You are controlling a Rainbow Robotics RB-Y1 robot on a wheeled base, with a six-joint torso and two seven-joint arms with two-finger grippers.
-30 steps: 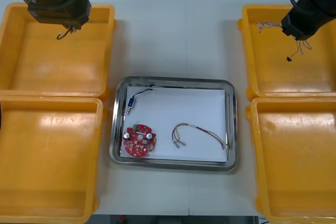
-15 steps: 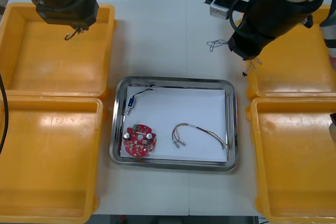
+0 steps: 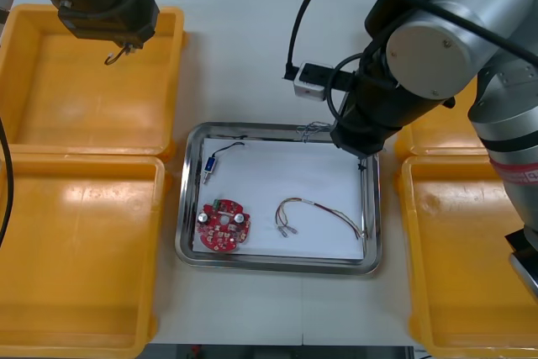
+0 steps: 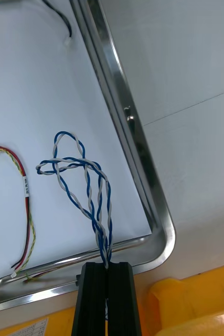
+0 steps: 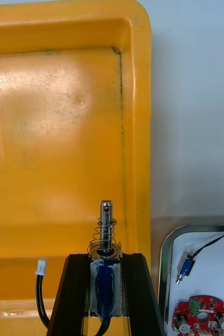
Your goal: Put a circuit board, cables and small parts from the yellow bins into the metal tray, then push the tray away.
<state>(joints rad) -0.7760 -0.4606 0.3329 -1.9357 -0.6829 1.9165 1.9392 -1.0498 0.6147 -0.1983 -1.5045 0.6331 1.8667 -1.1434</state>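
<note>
My right gripper [image 4: 107, 273] is shut on a twisted blue and white cable [image 4: 85, 184], whose loops hang over the white inside of the metal tray [image 4: 138, 152] near its far right corner. From above, the right gripper [image 3: 360, 150] sits under its arm at that corner, and the cable [image 3: 313, 130] pokes out along the far rim. My left gripper [image 5: 105, 262] is shut on a small metal part [image 5: 106, 231] with a black lead, above the far left yellow bin [image 5: 54, 131]. The tray [image 3: 277, 265] holds a red circuit board [image 3: 223, 226], a red and yellow cable [image 3: 315, 212] and a small part [image 3: 208, 167].
Two yellow bins stand at each side; the near left one [image 3: 80, 250] and near right one [image 3: 471, 258] look bare. The right arm covers part of the far right bin [image 3: 437, 136]. Bare table lies beyond the tray's far rim.
The right arm has swung from the far right bin to the tray's far right corner, carrying the blue and white cable. The left gripper has shifted only slightly, still holding its part.
</note>
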